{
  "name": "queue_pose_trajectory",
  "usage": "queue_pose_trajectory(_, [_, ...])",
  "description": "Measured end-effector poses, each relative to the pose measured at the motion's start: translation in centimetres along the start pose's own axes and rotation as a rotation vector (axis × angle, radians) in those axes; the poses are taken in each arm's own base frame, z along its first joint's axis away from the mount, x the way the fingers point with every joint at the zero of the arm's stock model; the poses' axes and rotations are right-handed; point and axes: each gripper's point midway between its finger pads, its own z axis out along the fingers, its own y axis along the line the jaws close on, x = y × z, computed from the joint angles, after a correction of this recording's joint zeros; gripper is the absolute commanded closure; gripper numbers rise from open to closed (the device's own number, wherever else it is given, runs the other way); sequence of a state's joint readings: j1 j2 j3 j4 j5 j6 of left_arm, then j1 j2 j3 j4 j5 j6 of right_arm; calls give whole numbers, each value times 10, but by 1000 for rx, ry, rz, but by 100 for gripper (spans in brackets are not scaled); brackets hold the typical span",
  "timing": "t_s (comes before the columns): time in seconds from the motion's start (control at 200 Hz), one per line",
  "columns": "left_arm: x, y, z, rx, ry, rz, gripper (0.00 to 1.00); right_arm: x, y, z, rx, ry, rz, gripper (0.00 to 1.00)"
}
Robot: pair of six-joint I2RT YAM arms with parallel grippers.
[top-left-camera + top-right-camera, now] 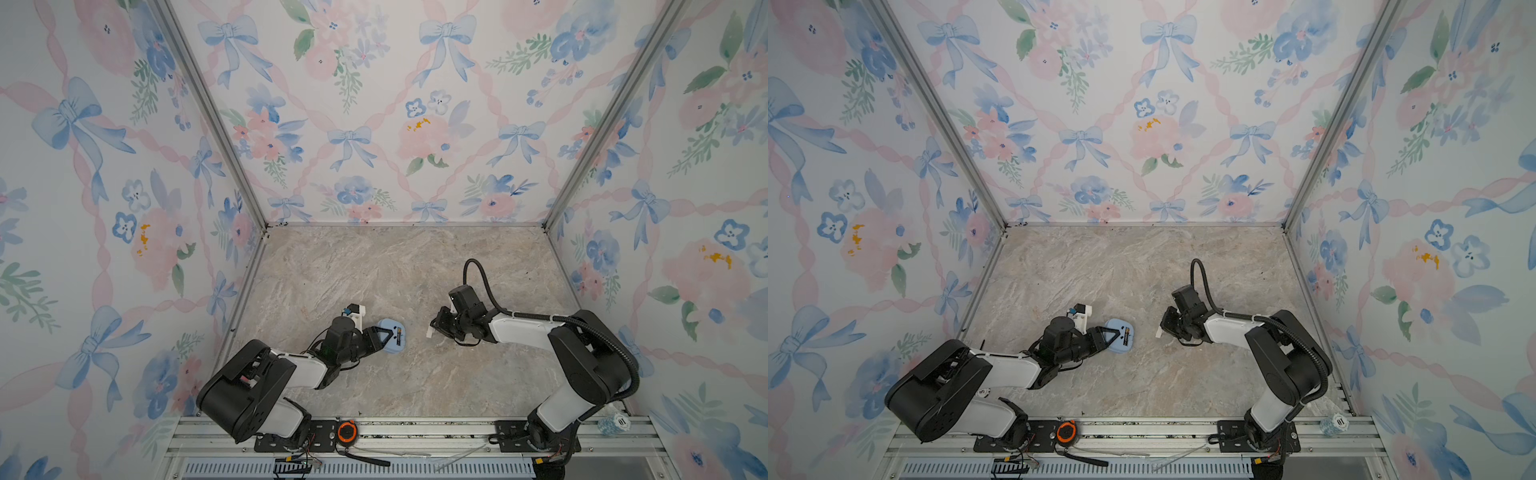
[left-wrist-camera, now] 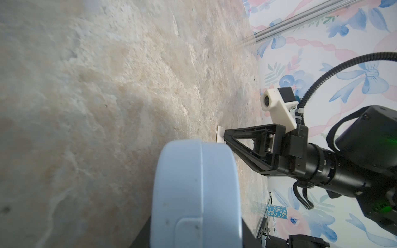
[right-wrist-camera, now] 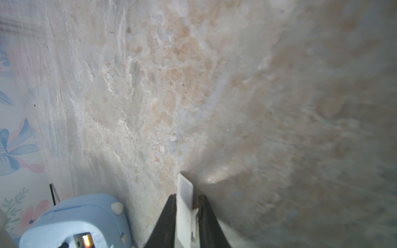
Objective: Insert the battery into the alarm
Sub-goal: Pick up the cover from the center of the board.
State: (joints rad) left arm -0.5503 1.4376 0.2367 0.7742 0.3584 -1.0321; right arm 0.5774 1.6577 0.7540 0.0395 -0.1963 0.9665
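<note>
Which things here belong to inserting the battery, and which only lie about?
Belonging: alarm, held by left gripper; battery, in its slot; white cover, in right gripper.
Lying about: orange round tool and blue-white roll, both on the front rail.

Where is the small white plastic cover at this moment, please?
In a top view the white plastic cover sits between the right gripper's fingertips on the table, just right of the alarm that the left gripper holds.
</note>
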Motion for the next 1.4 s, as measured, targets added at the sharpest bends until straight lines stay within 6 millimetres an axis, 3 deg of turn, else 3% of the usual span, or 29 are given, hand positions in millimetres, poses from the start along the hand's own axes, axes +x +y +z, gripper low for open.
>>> queue_pose_trajectory(0.06, [0, -1, 2, 2, 5, 3, 100, 0, -1, 1, 3, 0, -7, 81])
queue_pose_trajectory(0.165, [0, -2, 4, 7, 11, 7, 100, -2, 6, 2, -13, 8, -35, 61])
queue_pose_trajectory(0.22, [0, -2, 4, 9, 12, 9, 100, -6, 11, 2, -10, 1, -51, 59])
queue_pose_trajectory(0.465, [0, -2, 4, 10, 13, 12, 100, 6, 0, -11, 112, 2, -133, 67])
queue_pose_trajectory(0.685, [0, -2, 4, 10, 13, 15, 100, 18, 8, -35, 107, -29, -150, 68])
queue_pose_trajectory(0.99, [1, -3, 4, 11, 15, 28, 100, 31, 0, -12, 113, 24, -81, 70])
queue_pose_trajectory(1.34, [1, -3, 4, 12, 14, 32, 100, 30, 12, 2, 39, 37, -38, 85])
queue_pose_trajectory(1.4, [1, -3, 4, 12, 14, 32, 100, 29, 11, 2, 42, 38, -32, 84])
